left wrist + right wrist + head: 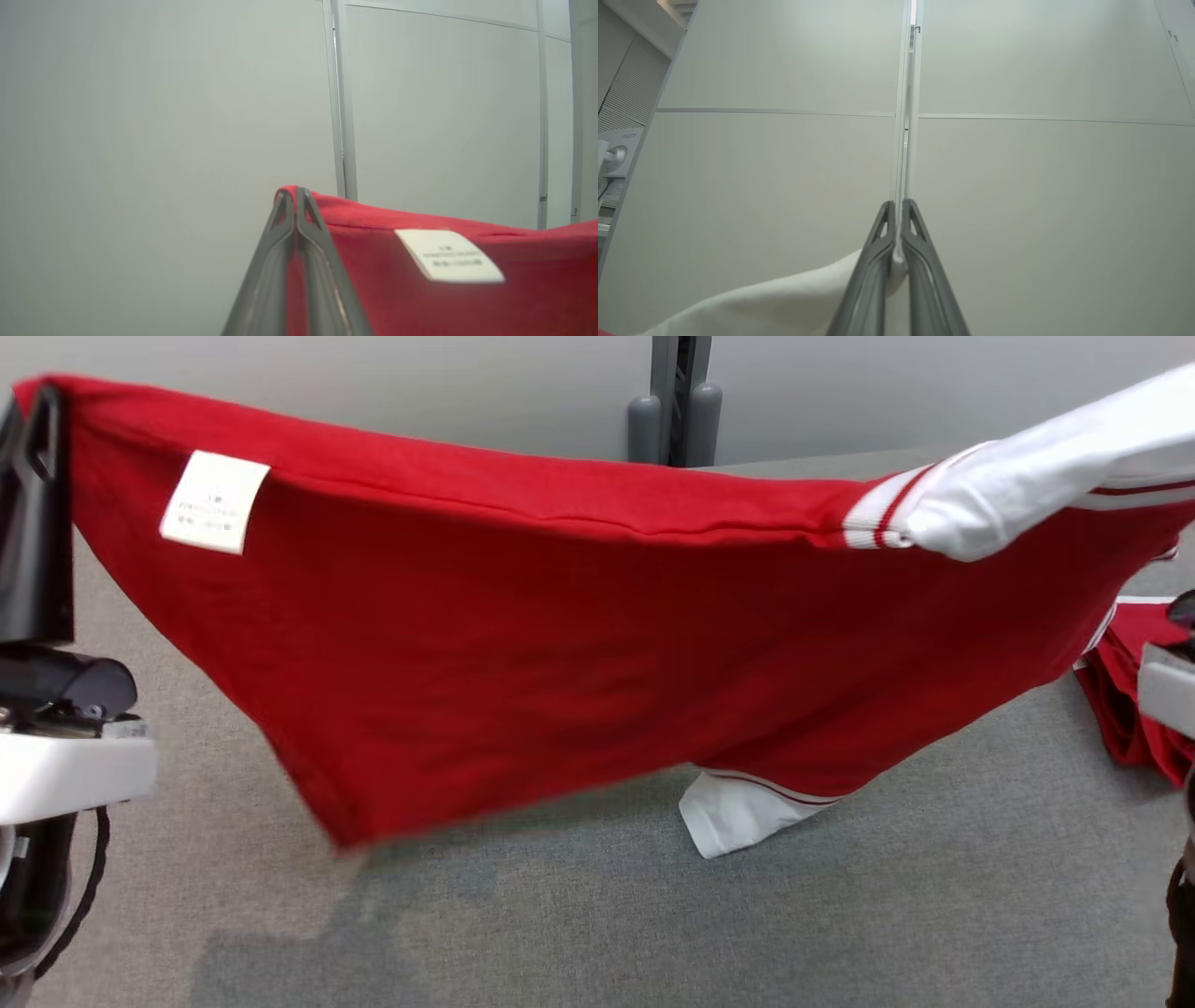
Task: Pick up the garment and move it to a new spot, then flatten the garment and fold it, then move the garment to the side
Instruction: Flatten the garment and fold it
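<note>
The left end effector (37,415) is clamped on a corner of the red garment (560,644), its fingers (322,270) pressed together over the cloth. A white label (215,502) hangs just beside that grip. The garment is stretched in the air above the grey desk (560,915), and its top edge sags a little toward the middle. Further right a white cuff (733,817) dangles low, at or just off the desk; I cannot tell which. At the far right a white sleeve (1027,476) runs up out of the head view, and the right end effector (899,205) is closed on white cloth. A red heap (1120,700) lies by the desk's right edge.

The right-hand grip looks the weaker one: it has only sleeve, so a harder pull could slide the cloth free and drop that side. If the garment is lowered as it hangs, the cuff would likely tuck underneath and leave a lump. A swing to the right could also drag into the heap.
</note>
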Tool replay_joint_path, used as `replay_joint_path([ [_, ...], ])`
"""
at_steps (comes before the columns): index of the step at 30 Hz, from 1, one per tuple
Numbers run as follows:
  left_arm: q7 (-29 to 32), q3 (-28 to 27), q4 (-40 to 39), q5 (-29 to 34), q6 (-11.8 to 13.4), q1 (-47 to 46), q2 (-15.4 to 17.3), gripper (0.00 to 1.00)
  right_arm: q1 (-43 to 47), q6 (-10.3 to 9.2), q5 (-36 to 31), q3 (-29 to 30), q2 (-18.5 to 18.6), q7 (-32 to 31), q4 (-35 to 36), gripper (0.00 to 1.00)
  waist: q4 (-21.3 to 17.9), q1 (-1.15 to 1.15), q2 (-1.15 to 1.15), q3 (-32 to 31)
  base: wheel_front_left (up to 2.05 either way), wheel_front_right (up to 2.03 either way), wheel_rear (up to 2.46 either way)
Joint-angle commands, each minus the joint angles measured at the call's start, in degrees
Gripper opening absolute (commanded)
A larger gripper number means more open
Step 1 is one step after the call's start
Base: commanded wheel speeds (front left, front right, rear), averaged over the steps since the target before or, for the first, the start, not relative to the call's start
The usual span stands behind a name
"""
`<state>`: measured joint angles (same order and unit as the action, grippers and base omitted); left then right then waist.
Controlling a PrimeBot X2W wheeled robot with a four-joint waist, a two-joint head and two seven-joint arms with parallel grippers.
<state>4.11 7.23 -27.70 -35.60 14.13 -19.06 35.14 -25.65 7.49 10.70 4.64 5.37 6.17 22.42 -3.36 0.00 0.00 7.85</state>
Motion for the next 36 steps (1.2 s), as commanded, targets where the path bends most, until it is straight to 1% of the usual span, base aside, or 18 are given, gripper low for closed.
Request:
replay_joint_path([
  [1,0.16,-0.26,-0.35,0.21,0.08,-0.78,0.1,0.0,-0.48,0.0,0.24,0.11,0.25,-0.47,0.26,0.0,0.01,0.0,0.0,-0.16,0.0,0.0,0.0],
  [7,1.04,-0.15,-1.09,0.38,-0.16,-3.47,0.89,0.0,-2.07,0.0,1.54,-1.11,0.6,-3.17,-0.84,0.0,-0.09,0.0,0.0,0.16,0.0,0.0,0.0],
  [10,1.6,1.17,1.57,-0.86,-1.75,-6.36,0.34,0.0,-4.16,-0.01,2.79,-2.24,1.07,-3.89,-3.73,0.0,-0.09,0.0,0.0,1.57,0.0,0.0,0.0],
  [12,1.96,2.22,4.75,-1.67,-3.32,-9.74,-0.01,0.0,-7.0,0.0,3.68,-3.31,1.91,-4.3,-6.85,0.0,0.05,0.0,0.0,3.0,0.0,0.0,0.0],
  [14,1.95,3.5,9.13,-2.09,-5.2,-13.96,-0.71,0.0,-10.91,-0.01,4.64,-4.03,3.0,-3.77,-10.71,0.0,0.33,0.0,0.0,4.59,0.0,0.0,0.0],
  [18,0.72,6.17,20.25,-2.16,-9.27,-25.23,-3.35,0.0,-21.14,0.0,5.88,-6.21,4.92,-2.37,-19.87,0.0,1.22,0.0,0.0,7.88,0.0,0.0,0.0],
  [22,-1.63,8.17,34.25,-1.03,-12.68,-37.8,-6.51,0.0,-33.12,0.0,6.74,-9.41,6.63,-0.03,-30.4,0.0,2.0,0.0,0.0,10.91,0.0,0.0,0.0],
  [24,-3.06,8.83,41.3,-0.15,-13.87,-43.93,-7.64,0.0,-39.67,0.0,7.18,-10.8,7.09,1.42,-36.32,0.0,2.17,0.0,0.0,12.13,0.0,0.0,0.0],
  [26,-4.37,9.64,48.66,0.59,-15.13,-48.7,-8.87,0.0,-45.67,-0.01,7.95,-12.05,6.96,3.61,-42.65,0.0,2.3,0.0,0.0,12.54,0.0,0.0,0.0],
  [31,-8.4,10.69,63.9,2.01,-17.31,-58.57,-11.26,0.0,-57.63,-0.01,10.11,-11.56,5.62,7.74,-56.88,0.0,2.44,0.0,0.0,13.38,0.0,0.0,0.0],
  [35,-10.39,11.66,73.48,2.01,-18.96,-62.21,-12.52,0.0,-62.0,-0.01,10.92,-12.1,3.8,8.7,-65.64,0.0,1.93,0.0,0.0,14.06,0.0,0.0,0.0],
  [36,-10.39,11.66,73.48,2.01,-18.96,-62.21,-12.52,0.0,-62.0,-0.01,10.92,-12.1,3.8,8.7,-65.64,0.0,1.93,0.0,0.0,14.06,0.0,0.0,0.0],
])
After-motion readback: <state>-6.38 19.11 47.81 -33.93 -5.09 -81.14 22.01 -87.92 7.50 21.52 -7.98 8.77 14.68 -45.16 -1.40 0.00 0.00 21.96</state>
